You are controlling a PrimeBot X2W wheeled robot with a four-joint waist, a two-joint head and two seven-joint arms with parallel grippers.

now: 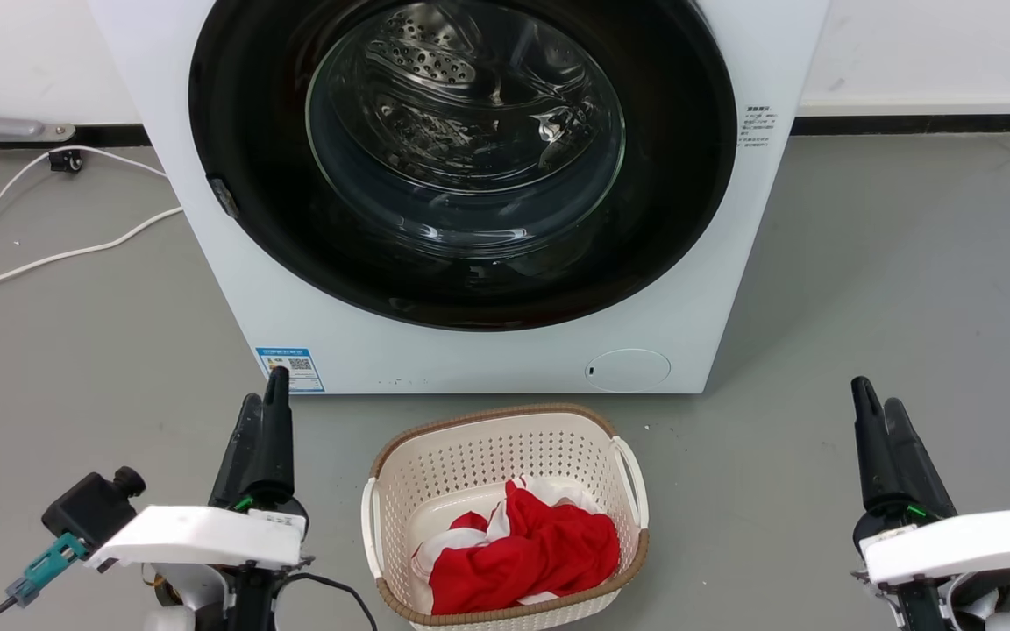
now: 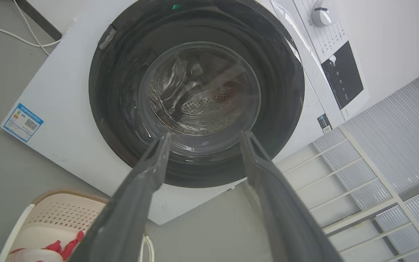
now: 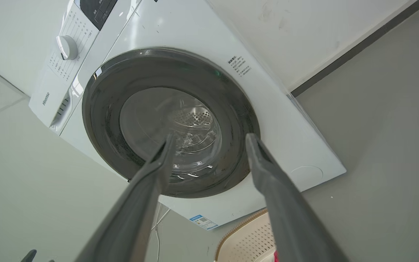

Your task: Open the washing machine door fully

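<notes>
Dark, long fingers come first. In the head view the left gripper sits at seven o'clock and the right gripper at five o'clock, both low over the grey floor and well apart from the washer. Each wrist view shows its own pair spread wide with nothing between them, so both look parked and ready to reach rather than at work.

Between them, at six o'clock, a cream basket holds a red cloth. It stands just in front of the washer, likely so laundry can go straight in once the way is clear. Beyond it, a small round white flap sits low on the washer's front.

Further back, at twelve o'clock, the washing machine door lies shut, flush with the front panel. It faces straight out toward the robot, with the steel drum showing through its glass centre. Being round, it has no long axis, and its flat plane stands upright. A small grey piece on its rim at eight o'clock may be the catch. I cannot tell where the hinge is. No part of the opening appears done.
</notes>
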